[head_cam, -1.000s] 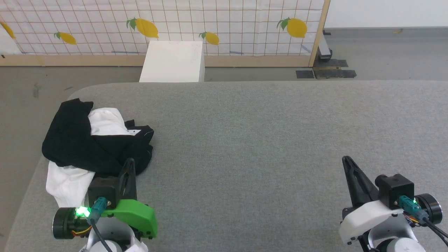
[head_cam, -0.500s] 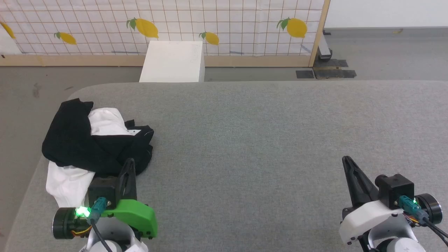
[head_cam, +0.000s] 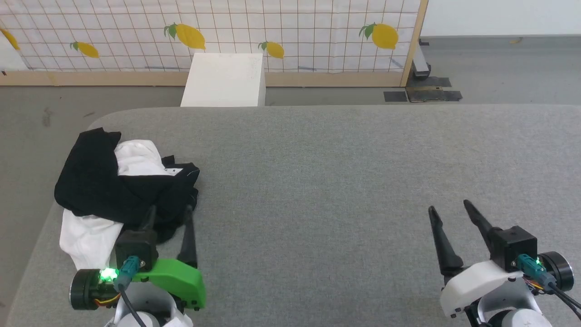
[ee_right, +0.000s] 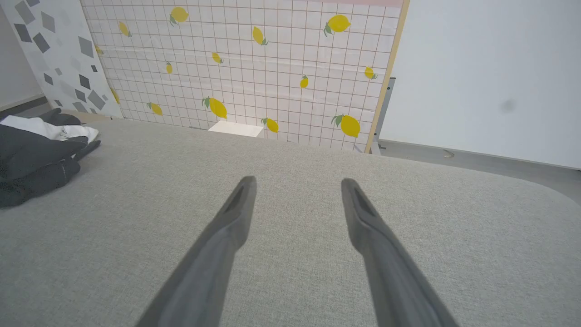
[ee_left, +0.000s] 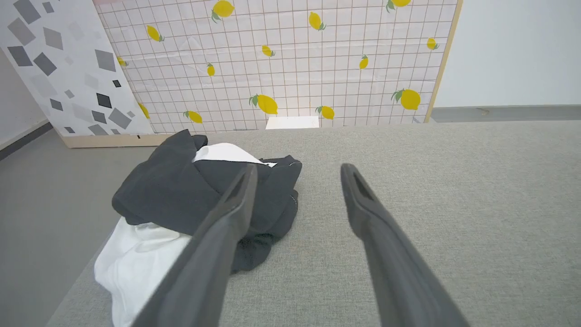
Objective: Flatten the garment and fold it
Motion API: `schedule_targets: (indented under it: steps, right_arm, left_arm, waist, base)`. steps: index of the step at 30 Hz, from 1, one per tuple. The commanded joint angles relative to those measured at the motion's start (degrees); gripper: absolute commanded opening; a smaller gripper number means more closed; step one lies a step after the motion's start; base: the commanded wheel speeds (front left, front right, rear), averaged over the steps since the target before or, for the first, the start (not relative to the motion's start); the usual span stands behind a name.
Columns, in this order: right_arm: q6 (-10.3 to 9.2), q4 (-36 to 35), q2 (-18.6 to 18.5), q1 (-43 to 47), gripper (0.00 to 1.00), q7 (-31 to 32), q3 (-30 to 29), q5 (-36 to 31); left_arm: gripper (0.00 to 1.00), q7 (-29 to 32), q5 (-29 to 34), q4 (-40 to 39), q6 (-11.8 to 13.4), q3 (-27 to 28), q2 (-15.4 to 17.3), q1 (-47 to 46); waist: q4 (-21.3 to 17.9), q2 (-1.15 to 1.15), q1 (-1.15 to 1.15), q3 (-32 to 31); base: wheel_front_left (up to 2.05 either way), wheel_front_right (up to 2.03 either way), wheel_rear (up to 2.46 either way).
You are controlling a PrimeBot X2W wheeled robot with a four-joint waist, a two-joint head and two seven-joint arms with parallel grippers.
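Observation:
The garment lies crumpled in a black-and-white heap at the left end of the grey table, its white part hanging toward the near-left edge. My left gripper stands open just in front of the heap's near-right side, holding nothing. The left wrist view has the garment partly behind the left finger, with my left gripper spread wide above the cloth surface. My right gripper is open and empty over bare table at the near right. In the right wrist view the garment sits far left of my right gripper.
A white box stands on the floor behind the table, before a lemon-print grid screen with a wooden frame. A grey-patterned panel stands to the left. Grey floor surrounds the table's rounded left end.
Both grippers have gone from shut to open. The arms and the garment have stayed in place.

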Motion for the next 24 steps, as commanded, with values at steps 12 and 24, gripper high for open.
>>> schedule_targets:
  steps: [12,24]
  right_arm:
    - [-0.01,0.1,0.0,-0.4,1.00,-1.1,0.1,0.2]
    - [-0.02,0.4,0.0,-0.7,1.00,-1.7,0.4,0.5]
  left_arm:
    - [1.00,-1.7,-1.5,0.8,1.2,-1.4,0.0,-0.3]
    - [1.00,-3.3,-3.3,1.3,2.5,-2.0,0.4,-0.1]
  waist:
    - [1.5,0.00,0.00,0.1]
    - [6.8,0.00,0.00,0.3]
  base:
    - [0.00,0.00,0.00]
    - [0.00,0.00,0.00]
